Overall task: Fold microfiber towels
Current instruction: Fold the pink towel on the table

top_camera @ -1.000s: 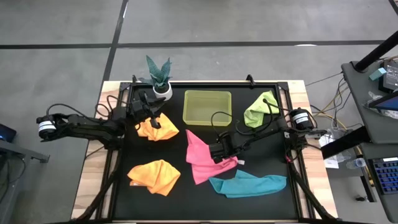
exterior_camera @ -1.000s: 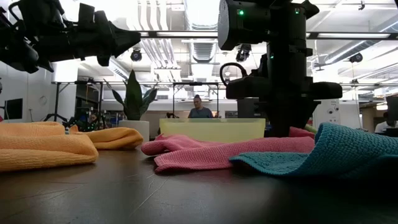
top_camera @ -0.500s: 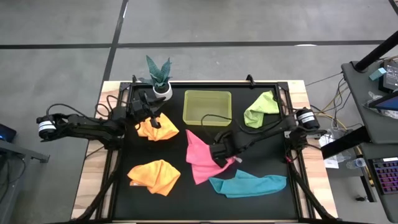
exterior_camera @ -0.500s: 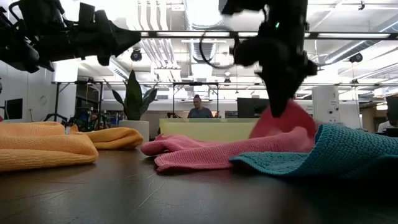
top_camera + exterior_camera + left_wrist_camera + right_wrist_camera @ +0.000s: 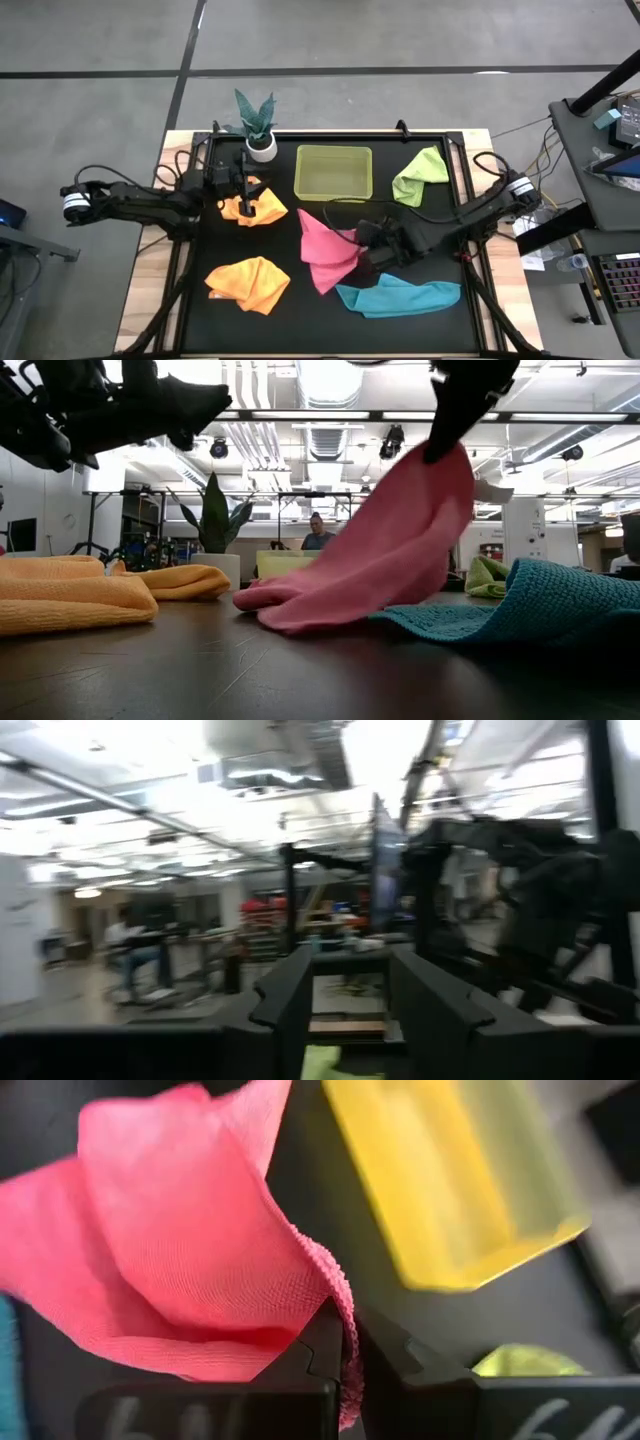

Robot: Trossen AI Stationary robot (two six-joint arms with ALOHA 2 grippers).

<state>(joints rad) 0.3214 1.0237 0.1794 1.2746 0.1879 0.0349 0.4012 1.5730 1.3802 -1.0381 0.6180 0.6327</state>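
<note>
My right end effector sits over the middle of the black surface, fingers pinched tight on an edge of the pink towel. In the right wrist view the pink hem is squeezed between the two dark fingers. From the low view, that corner is hoisted well above the surface and the cloth drapes down in a slope, its lower end resting on the mat. The pink towel's trailing edge lies against the teal blue towel, which is spread out at the near right of the surface.

My left end effector is at the far left, over the upper orange-yellow towel. In the left wrist view its fingers stand apart with a clear gap and nothing between them. That towel is crumpled just beside the potted plant.

The second orange-yellow towel is bunched at the near left, well apart from both arms. The lime green towel lies crumpled at the far right, near the translucent yellow-green bin, which stands at the far middle of the surface.

A person shows in the room beyond, seen in the low view.
</note>
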